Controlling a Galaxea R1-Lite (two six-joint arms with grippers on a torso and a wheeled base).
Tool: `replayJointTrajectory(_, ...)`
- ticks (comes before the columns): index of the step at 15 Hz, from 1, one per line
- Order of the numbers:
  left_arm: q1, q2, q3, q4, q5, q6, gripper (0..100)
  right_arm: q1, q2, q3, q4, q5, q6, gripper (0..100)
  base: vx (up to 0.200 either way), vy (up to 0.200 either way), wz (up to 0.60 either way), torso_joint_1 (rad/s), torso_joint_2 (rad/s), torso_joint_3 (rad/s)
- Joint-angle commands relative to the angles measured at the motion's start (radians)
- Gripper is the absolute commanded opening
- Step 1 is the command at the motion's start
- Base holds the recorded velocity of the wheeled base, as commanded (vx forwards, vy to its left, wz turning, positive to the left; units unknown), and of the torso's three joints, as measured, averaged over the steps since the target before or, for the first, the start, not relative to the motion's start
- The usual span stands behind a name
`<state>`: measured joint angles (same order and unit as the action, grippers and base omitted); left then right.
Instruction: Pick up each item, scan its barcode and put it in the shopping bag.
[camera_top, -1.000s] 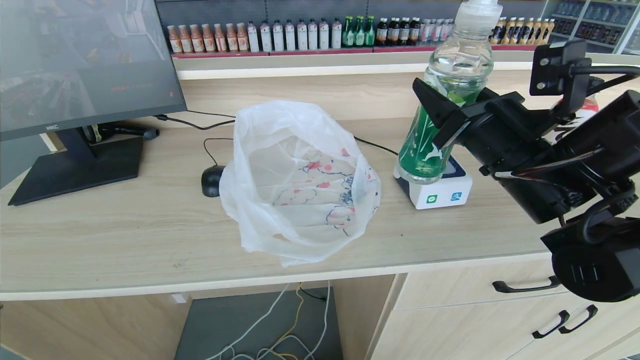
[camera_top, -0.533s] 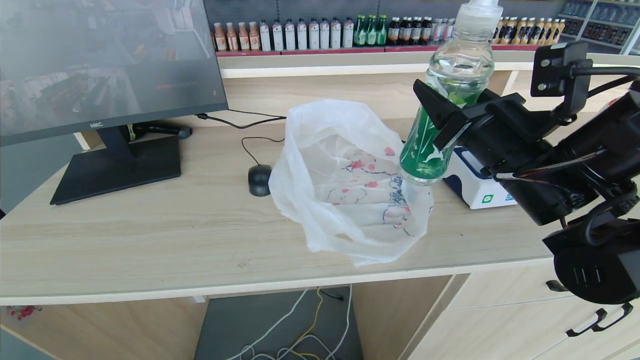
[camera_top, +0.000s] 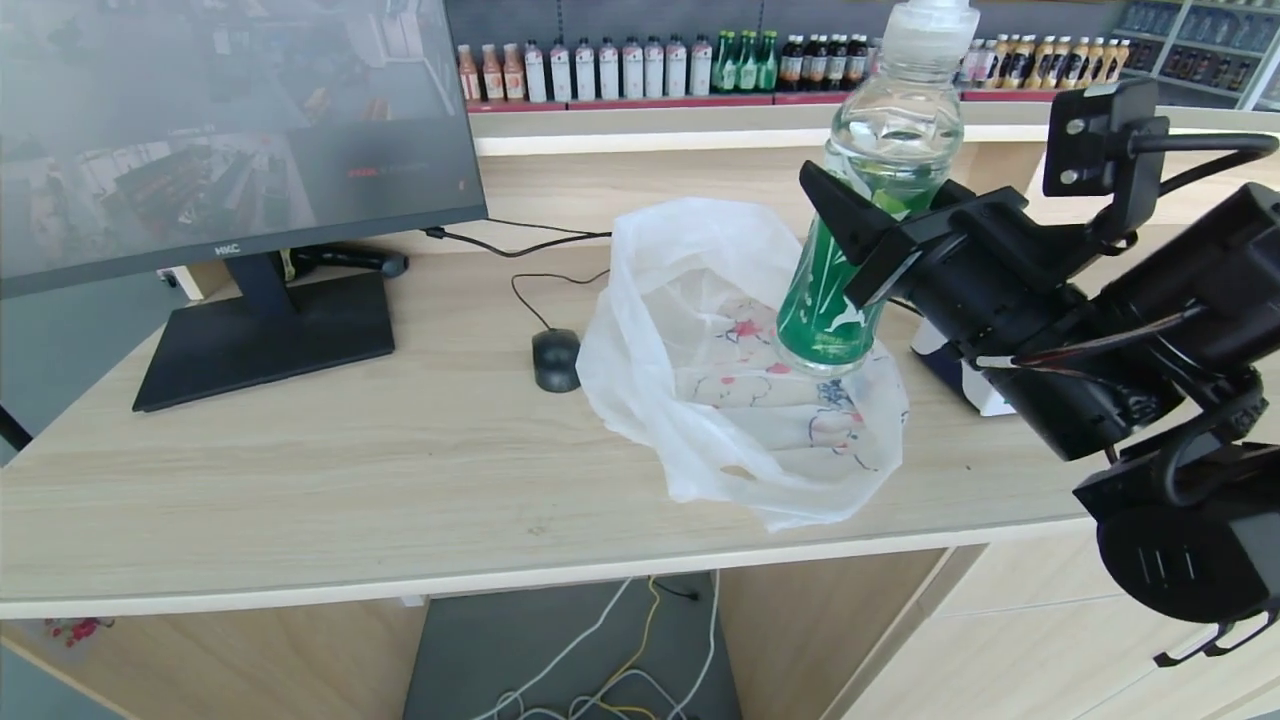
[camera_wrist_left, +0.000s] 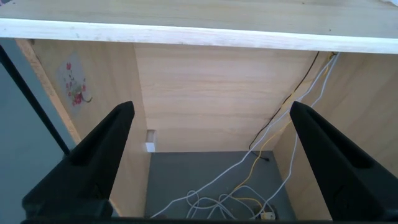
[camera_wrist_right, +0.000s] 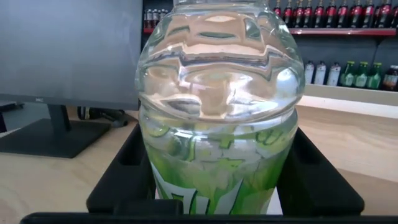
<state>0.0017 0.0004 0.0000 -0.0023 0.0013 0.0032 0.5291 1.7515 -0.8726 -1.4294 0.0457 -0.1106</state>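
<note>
My right gripper (camera_top: 880, 235) is shut on a clear bottle with a green label (camera_top: 860, 200), held upright above the counter. The bottle's base hangs over the right part of the open white plastic shopping bag (camera_top: 720, 350), which sits on the counter with printed packaging showing through it. In the right wrist view the bottle (camera_wrist_right: 221, 106) stands between the black fingers (camera_wrist_right: 124, 174). The white barcode scanner (camera_top: 960, 385) is partly hidden behind my right arm. Below the counter's front edge, my left gripper (camera_wrist_left: 211, 155) is open and holds nothing.
A monitor (camera_top: 220, 130) on a black stand is at the back left, a black mouse (camera_top: 556, 359) and its cable lie left of the bag. The wooden counter (camera_top: 300, 470) is bare at the front left. Loose cables (camera_wrist_left: 230, 186) hang under it. Shelves of bottles (camera_top: 700, 65) line the far wall.
The head view has shifted, so bag and monitor appear further right. The held bottle was over the scanner and is now over the bag's right side.
</note>
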Motion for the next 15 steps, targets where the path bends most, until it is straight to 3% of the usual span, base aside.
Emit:
replayJointTrajectory(1,0.0,0.0,0.0,-0.001,0.0,0.0,100,0.006,0.031,-0.029,-0.002,-0.001,0.0,0,0.0,0.0,0.0,0.0,0.0,0.0)
replayJointTrajectory(8,0.0,0.0,0.0,-0.001,0.0,0.0,100,0.035,0.223,-0.275,0.009,-0.01,0.046,0,0.0,0.0,0.0,0.0,0.0,0.0)
replayJointTrajectory(15,0.0,0.0,0.0,-0.001,0.0,0.0,100,0.037,0.384,-0.416,0.009,-0.023,0.046,0,0.0,0.0,0.0,0.0,0.0,0.0)
